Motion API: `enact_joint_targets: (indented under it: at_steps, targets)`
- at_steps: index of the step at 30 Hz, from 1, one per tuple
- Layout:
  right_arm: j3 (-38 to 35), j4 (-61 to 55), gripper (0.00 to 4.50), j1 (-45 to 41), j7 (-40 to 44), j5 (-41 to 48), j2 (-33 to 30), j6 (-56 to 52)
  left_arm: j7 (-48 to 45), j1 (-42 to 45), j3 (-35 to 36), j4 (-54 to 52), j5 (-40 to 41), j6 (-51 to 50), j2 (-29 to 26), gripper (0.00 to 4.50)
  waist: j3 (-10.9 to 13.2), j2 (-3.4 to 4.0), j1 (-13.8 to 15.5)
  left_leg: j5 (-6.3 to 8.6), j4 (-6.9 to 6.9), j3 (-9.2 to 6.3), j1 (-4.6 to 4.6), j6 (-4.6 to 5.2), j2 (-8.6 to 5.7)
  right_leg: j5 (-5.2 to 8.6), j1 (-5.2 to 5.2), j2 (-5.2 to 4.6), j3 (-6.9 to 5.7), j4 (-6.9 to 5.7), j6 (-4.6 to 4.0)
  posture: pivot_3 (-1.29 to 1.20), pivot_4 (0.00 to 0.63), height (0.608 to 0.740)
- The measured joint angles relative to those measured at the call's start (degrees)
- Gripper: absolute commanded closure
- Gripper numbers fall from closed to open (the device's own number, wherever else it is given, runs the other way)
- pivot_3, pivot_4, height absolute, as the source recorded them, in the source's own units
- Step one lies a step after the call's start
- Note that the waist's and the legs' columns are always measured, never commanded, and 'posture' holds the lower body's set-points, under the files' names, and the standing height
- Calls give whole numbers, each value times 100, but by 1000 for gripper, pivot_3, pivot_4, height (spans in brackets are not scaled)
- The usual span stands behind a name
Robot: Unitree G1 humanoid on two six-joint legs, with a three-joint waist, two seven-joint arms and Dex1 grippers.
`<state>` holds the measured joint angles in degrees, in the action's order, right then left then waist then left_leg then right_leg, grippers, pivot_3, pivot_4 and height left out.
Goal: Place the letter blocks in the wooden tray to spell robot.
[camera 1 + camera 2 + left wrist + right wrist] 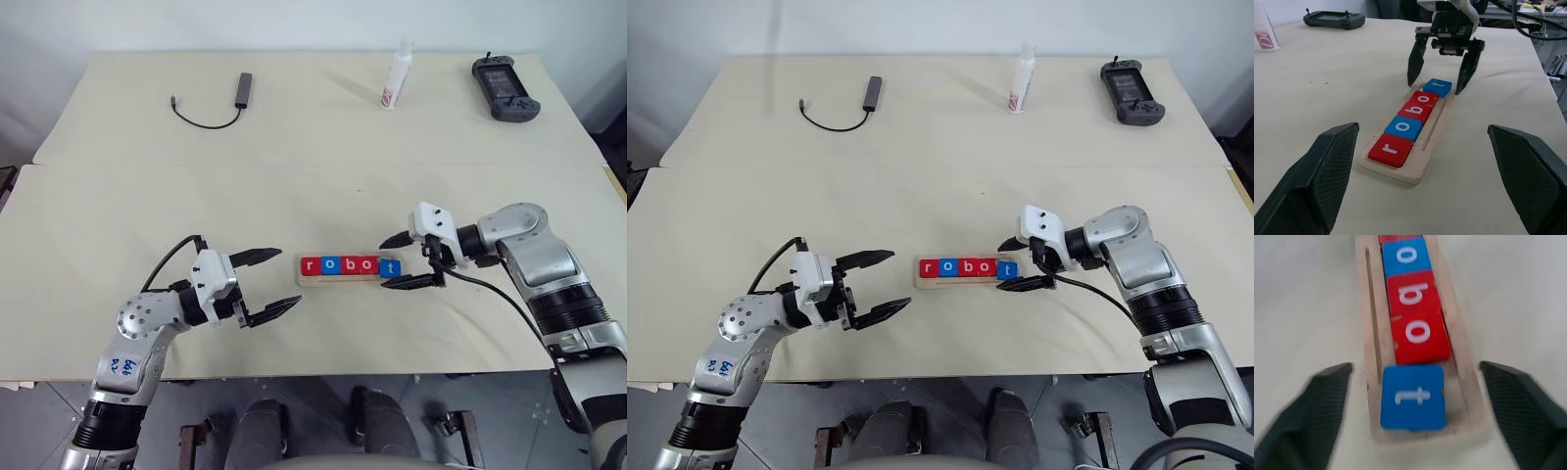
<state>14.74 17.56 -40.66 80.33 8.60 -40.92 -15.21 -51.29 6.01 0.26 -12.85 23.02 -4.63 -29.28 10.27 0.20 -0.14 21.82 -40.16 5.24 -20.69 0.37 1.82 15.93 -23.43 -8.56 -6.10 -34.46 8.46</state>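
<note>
- My right end effector (404, 261) is released, its two fingers spread wide on either side of the tray's (348, 281) right end, gripping nothing.
- My left end effector (269, 284) hangs open too, off the tray's left end and apart from it, empty.
- The tray lies on the worktop (118, 215) between my two end effectors, long side running left to right.
- All five blocks (351, 265) sit in it in a row: red r (1391, 148), blue o (1403, 128), red b (1415, 111), red o (1423, 99), blue t (1437, 87).
- The t block sits slightly askew at the right end, touching the red o.
- At the worktop's far edge lie a cable (211, 106), a white bottle (396, 78) and a dark handheld controller (504, 89), well apart from the tray.
</note>
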Motion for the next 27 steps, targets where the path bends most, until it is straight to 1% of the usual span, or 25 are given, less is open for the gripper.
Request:
enact_joint_targets:
  at_steps: [4, 5, 6, 9, 11, 13, 17, 22, 27]
  targets:
    - [-169, -226, 20, 31, 12, 95, -178, -116, 31, 0, -3, -3, 0, -1, 0, 0, 0, 0, 5, 0, 0, 0, 0, 0, 0, 0, 0, 0, 0, 0, 0, 0, 150, 740]
    - [-253, -389, 410, 110, 35, 171, -328, -206, 31, -2, -1, -10, 1, 0, 0, 0, 0, 0, 16, 0, 0, -3, -1, 0, 0, 0, 0, 0, -1, 0, 0, 0, 150, 740]
    - [-342, -494, 632, 183, 58, 227, -432, -270, 31, -9, 8, -11, 1, 0, -3, 0, 0, 0, 18, 0, 0, -2, -1, 0, 0, 0, 1, 0, -1, 1, 0, 0, 150, 740]
    - [-536, -867, 1642, 512, 117, 401, -651, -472, 29, -6, 15, -10, 1, 1, -3, 0, 0, 0, 8, 0, 1, -2, -1, 0, 0, 0, 0, 0, -2, 2, 0, 0, 150, 740]
    - [-613, -1127, 2299, 764, 103, 512, -662, -634, 22, 5, 15, -6, 1, 1, -3, 0, 0, 0, 8, 0, 0, -1, 0, 0, 0, 0, 0, 0, -1, 0, 0, 0, 150, 740]
    - [-635, -1425, 3062, 1030, 84, 620, -673, -810, 7, 25, 11, -2, 1, 2, -1, 0, 0, 0, 3, 0, 0, -1, 0, 0, 1, 0, 0, 0, 0, -1, 0, 0, 150, 740]
    - [-627, -1810, 4436, 1329, -45, 684, -668, -970, -20, 37, 7, 5, 1, 2, 1, 0, 0, 0, 7, 0, -2, 0, 1, 0, 0, 0, 0, 0, 1, -1, 0, 0, 150, 740]
    - [-567, -1941, 4478, 1335, -237, 661, -637, -1229, -35, 54, -14, 7, 1, 2, 5, 0, 0, 0, 7, 0, -2, -1, 1, 0, 0, 0, 0, 0, 1, -2, 0, 0, 150, 740]
    - [-398, -1731, 4478, 1134, -398, 531, -503, -1146, -30, 75, -15, 10, 1, 2, 8, 0, 0, 0, 7, 0, -2, 0, 1, 0, 0, 0, 0, 0, 1, -1, 0, 0, 150, 740]
